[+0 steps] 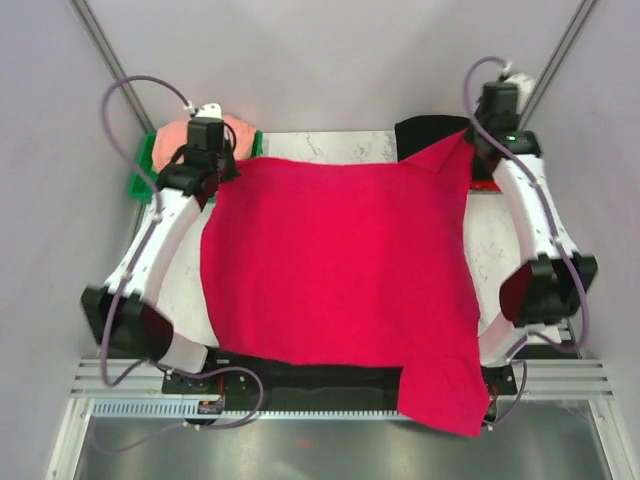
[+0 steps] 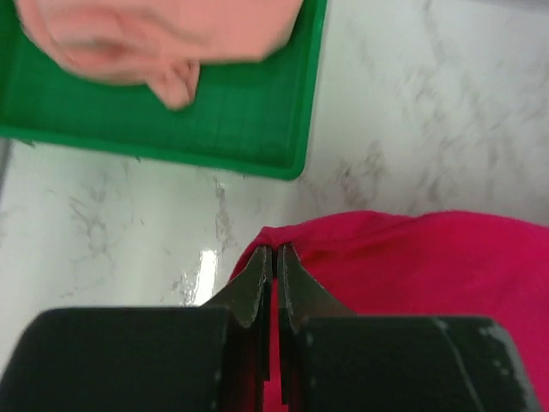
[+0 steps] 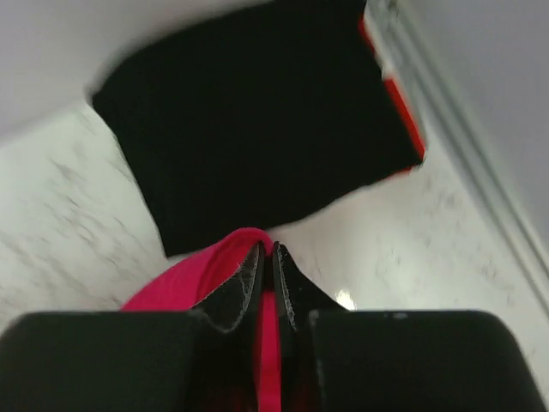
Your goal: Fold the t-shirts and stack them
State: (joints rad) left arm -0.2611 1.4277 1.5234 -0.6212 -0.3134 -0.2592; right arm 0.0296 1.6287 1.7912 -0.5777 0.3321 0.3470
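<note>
Left gripper (image 2: 275, 257) is clamped shut on one upper corner of the soft crimson-red cloth t-shirt (image 1: 340, 260). Right gripper (image 3: 268, 253) pinches the other. The cloth spreads across mid-frame, its lower-right corner overhanging the white marbled table (image 1: 340, 145). A salmon-pink t-shirt (image 1: 168, 145) sits in a green plastic tray (image 1: 138, 185) upper left, and a black t-shirt (image 1: 425, 133) lies upper right. Such thin pinches could slip, or the overhanging corner could snag near the arm bases.
</note>
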